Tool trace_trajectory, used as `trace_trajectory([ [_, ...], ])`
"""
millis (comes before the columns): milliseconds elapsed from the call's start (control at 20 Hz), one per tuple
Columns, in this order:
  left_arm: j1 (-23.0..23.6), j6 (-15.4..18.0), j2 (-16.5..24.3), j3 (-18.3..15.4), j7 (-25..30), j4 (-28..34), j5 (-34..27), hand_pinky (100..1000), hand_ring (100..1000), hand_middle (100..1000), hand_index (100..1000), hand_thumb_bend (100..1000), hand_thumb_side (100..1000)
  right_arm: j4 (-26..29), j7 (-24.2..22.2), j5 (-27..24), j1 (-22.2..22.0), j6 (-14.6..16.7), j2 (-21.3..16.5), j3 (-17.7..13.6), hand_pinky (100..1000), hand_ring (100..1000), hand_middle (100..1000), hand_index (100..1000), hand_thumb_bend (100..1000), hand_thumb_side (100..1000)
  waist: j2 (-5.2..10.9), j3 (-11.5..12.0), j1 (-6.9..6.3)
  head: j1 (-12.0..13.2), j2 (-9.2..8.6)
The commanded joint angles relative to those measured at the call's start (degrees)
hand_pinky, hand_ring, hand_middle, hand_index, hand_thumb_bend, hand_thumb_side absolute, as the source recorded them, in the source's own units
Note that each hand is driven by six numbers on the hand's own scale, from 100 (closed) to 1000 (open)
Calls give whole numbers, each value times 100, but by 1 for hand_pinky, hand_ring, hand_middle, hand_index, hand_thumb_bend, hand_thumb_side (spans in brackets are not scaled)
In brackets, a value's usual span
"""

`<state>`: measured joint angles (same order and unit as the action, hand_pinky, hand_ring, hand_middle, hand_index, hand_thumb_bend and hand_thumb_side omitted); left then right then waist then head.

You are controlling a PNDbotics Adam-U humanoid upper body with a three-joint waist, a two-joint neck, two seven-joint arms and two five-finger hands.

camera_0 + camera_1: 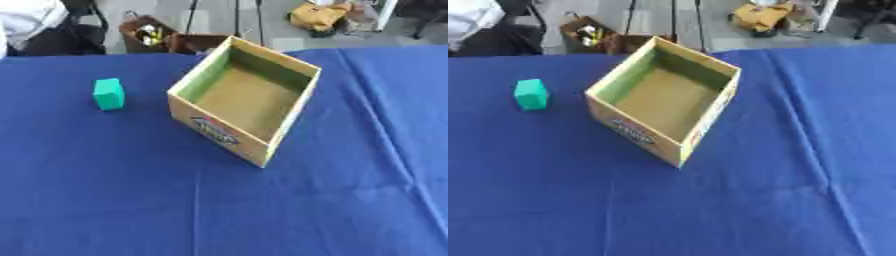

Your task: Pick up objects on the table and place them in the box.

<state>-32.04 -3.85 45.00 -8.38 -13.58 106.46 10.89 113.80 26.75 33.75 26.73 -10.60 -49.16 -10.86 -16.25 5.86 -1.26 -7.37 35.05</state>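
an open wooden box sits near the middle of a worktop draped in a blue cloth, turned at an angle so that one corner points toward the camera; a printed label in red and blue shows on its near left wall, and its inside looks bare, with plain brown floor and a greenish tint on the left inner wall. a small green block stands on the cloth to the left of the box, apart from it and not touching it, outside the box. creases run down the cloth at the right of the box and below it. neither of the robot's hands shows in either view, so the state of the fingers cannot be told. beyond the far edge of the worktop lie a brown bag and a yellow bundle on the floor
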Motion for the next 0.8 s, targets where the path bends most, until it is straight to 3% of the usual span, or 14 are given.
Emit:
trace_trajectory([
  [50,-112,19,308,30,67,-16,88,996,1000,1000,1000,433,1000,79,-47,51,51,9,-187,-34,813,933,858,860,153,1000,127,-5,4,-33,43],
  [150,-145,-51,360,101,290,-84,168,965,965,940,978,367,1000,79,-109,58,55,69,-194,-9,815,934,861,861,151,1000,132,-6,1,-7,52],
  [250,-225,-130,442,183,624,-201,263,957,967,935,926,336,1000,79,-172,57,73,125,-192,6,815,934,861,861,144,1000,140,-5,-4,33,71],
  [400,-414,-167,584,331,1226,-465,613,951,950,920,952,356,1000,79,-242,39,103,165,-195,31,815,934,860,861,140,1000,148,-16,-12,52,103],
  [450,-486,-159,617,379,1433,-568,741,957,962,939,1000,408,1000,79,-261,36,115,174,-194,39,816,934,860,861,140,1000,151,-21,-17,61,106],
  [600,-773,-86,685,584,2078,-960,1194,972,991,964,1000,536,1000,79,-307,17,161,192,-176,73,814,933,860,860,125,1000,156,-48,-27,94,122],
  [800,-1168,166,693,820,2876,-1438,1964,984,1000,970,1000,587,1000,79,-354,-21,217,201,-152,120,814,933,859,859,113,1000,154,-72,-34,159,138],
])
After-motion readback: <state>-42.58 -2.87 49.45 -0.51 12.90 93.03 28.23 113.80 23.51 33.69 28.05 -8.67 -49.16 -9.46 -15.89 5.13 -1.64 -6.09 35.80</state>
